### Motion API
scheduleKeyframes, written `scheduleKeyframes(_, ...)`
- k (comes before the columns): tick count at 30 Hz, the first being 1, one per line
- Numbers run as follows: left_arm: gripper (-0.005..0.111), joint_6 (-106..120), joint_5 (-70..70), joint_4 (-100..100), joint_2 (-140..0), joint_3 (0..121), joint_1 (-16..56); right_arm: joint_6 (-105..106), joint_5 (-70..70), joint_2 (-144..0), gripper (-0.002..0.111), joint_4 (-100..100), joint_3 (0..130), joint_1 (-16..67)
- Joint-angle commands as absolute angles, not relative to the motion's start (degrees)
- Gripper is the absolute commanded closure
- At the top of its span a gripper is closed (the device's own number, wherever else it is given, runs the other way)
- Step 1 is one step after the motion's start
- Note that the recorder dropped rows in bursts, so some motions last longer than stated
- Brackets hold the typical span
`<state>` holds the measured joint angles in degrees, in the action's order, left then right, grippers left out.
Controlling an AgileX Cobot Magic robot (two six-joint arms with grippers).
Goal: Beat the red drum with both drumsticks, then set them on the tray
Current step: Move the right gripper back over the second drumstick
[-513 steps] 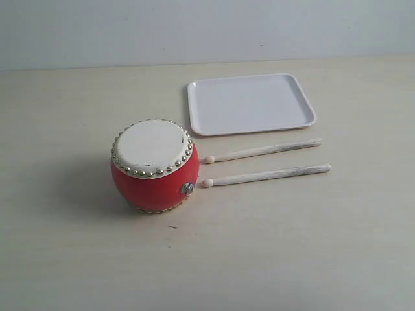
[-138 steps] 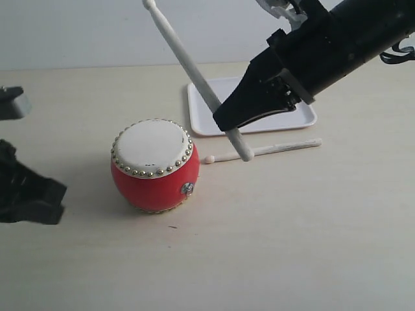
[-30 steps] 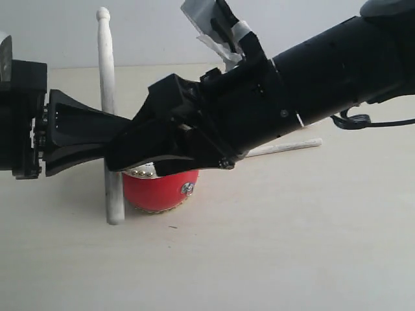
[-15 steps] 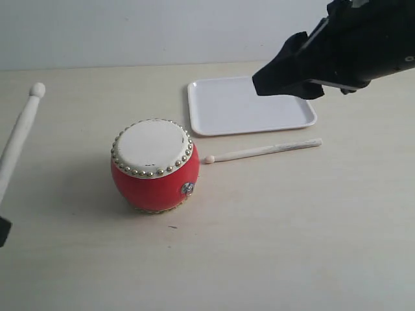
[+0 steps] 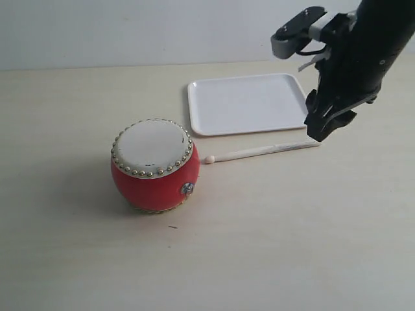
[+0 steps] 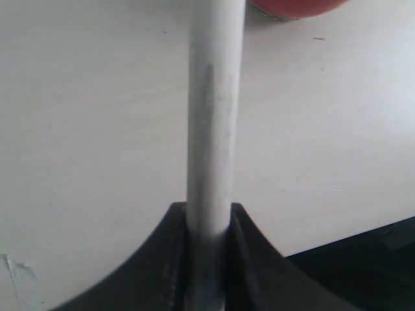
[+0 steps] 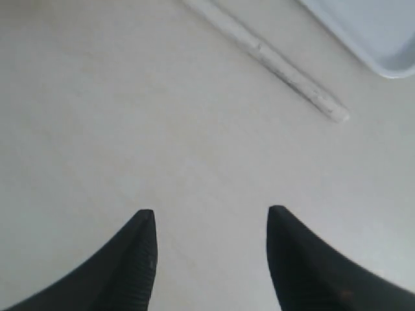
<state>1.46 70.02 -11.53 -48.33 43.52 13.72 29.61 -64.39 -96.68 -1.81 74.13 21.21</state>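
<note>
The red drum (image 5: 155, 166) stands upright on the table, cream skin up; its red belly edge (image 6: 295, 6) shows in the left wrist view. One drumstick (image 5: 262, 151) lies flat between drum and tray, bead tip toward the drum; its butt end (image 7: 285, 72) shows in the right wrist view. The white tray (image 5: 249, 103) lies behind it with nothing on it. My right gripper (image 5: 322, 129) hangs open well above the table, its fingers (image 7: 139, 256) wide apart over bare table. My left gripper (image 6: 209, 217) is shut on the other drumstick (image 6: 214, 110); it is out of the exterior view.
The pale wooden table (image 5: 259, 246) stretches wide in front of the drum. A corner of the tray (image 7: 376, 39) lies close beside the stick's butt end. The table's near edge (image 6: 350, 240) shows in the left wrist view, dark beyond it.
The left arm has withdrawn out of the exterior view with its stick. The right arm swung from over the tray toward the lying stick's butt end, jaws open.
</note>
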Motion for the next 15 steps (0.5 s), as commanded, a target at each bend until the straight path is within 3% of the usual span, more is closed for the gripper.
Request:
scheduleKeyframes(1, 0.107, 1.0, 70.0, -11.7, -48.0, 44.0, 13.6, 35.2, -69.1, -104.5, 0.059, 0.4, 80.1, 20.8)
scheduleKeyframes(10, 0.107, 1.0, 70.0, -12.7, -48.0, 44.0, 13.6, 57.0, -65.9, -112.0, 0.060, 2.9, 83.9, 20.8)
scheduleKeyframes(15, 0.107, 1.0, 70.0, -12.9, -48.0, 44.0, 13.6, 63.5, -60.2, -113.3, 0.070, 3.2, 83.9, 20.8)
